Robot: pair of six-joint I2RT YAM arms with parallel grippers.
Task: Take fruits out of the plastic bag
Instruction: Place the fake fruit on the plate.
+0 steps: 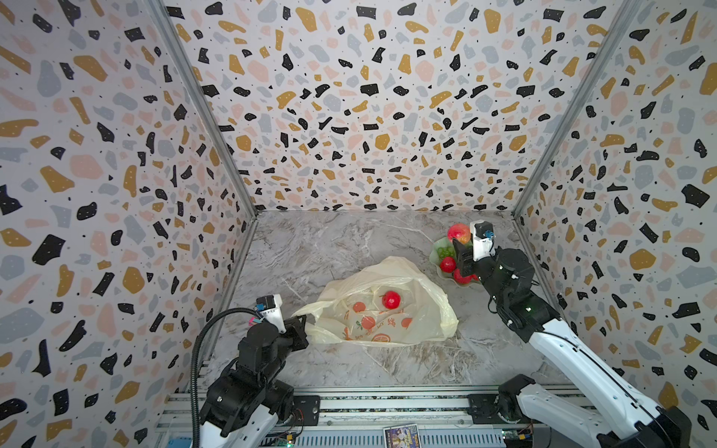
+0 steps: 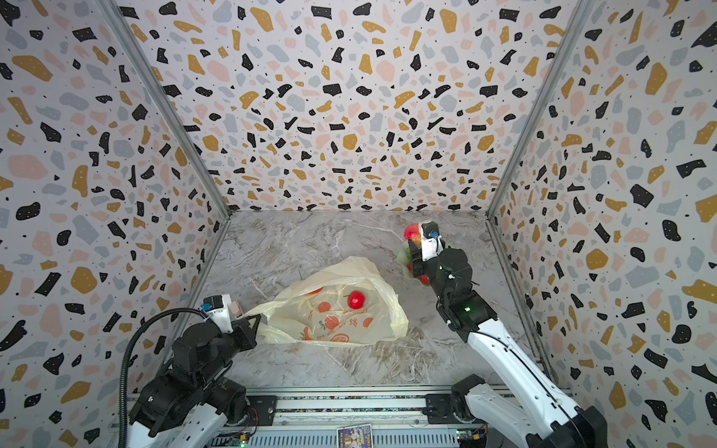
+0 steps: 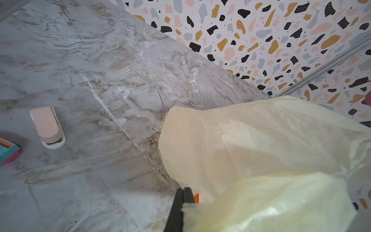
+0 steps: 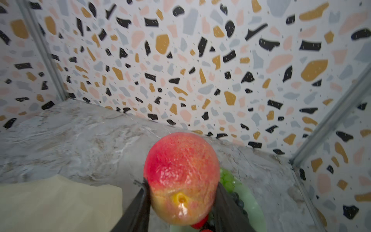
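Between my right jaws hangs a mango (image 4: 181, 180) above the dish (image 4: 257, 209); left jaws pinch the bag (image 1: 388, 271), one apple (image 1: 391, 300) visible inside.

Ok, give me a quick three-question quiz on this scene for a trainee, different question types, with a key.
1. True or false: the right gripper holds the red-yellow fruit above the green dish.
2. What is the left gripper shut on? A) the plastic bag B) a grape bunch C) nothing
3. Fill in: the fruit showing in the bag's mouth is a red ____.
Key: 1 true; 2 A; 3 apple.
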